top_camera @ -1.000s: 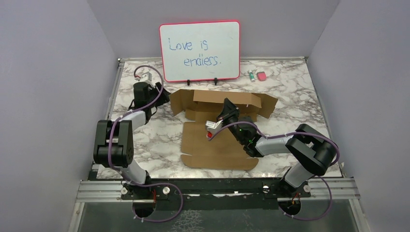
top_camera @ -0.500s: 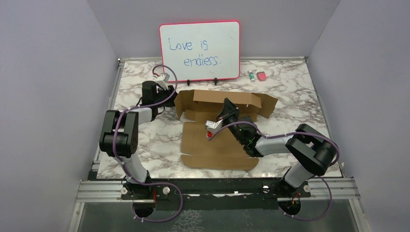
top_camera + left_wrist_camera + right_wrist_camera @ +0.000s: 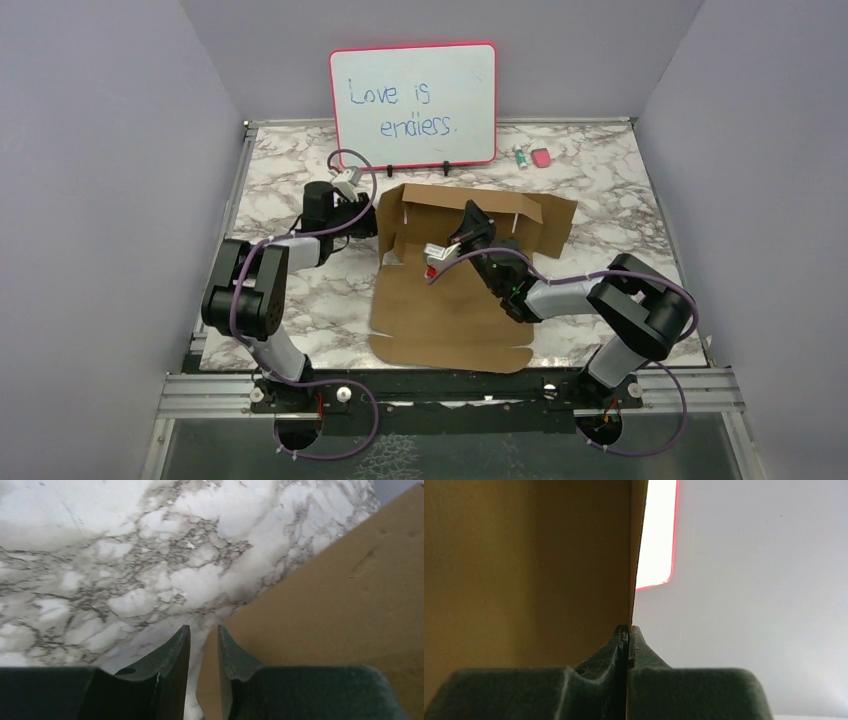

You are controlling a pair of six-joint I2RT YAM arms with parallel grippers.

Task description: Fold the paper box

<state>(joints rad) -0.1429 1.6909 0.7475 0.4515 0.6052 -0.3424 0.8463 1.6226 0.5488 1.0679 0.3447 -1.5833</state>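
The paper box (image 3: 450, 310) is a brown cardboard sheet lying mid-table, with its back panel and left side flap lifted. My right gripper (image 3: 470, 222) is shut on the top edge of that raised panel. In the right wrist view the cardboard (image 3: 524, 570) rises edge-on from between the closed fingertips of the right gripper (image 3: 629, 627). My left gripper (image 3: 370, 217) is at the box's left rear corner. In the left wrist view its jaws (image 3: 204, 627) stand a narrow gap apart, with the cardboard's (image 3: 325, 605) edge and bare marble showing in the gap.
A pink-framed whiteboard (image 3: 413, 105) stands on a stand right behind the box, also seen in the right wrist view (image 3: 656, 530). A small green-and-white item (image 3: 520, 157) and a pink eraser (image 3: 541, 157) lie at the back right. Purple walls enclose the marble table (image 3: 290, 290).
My left arm swung right, from the table's left side to the box's left rear corner, and its jaws narrowed. The right gripper hardly moved and the sheet slid slightly nearer.
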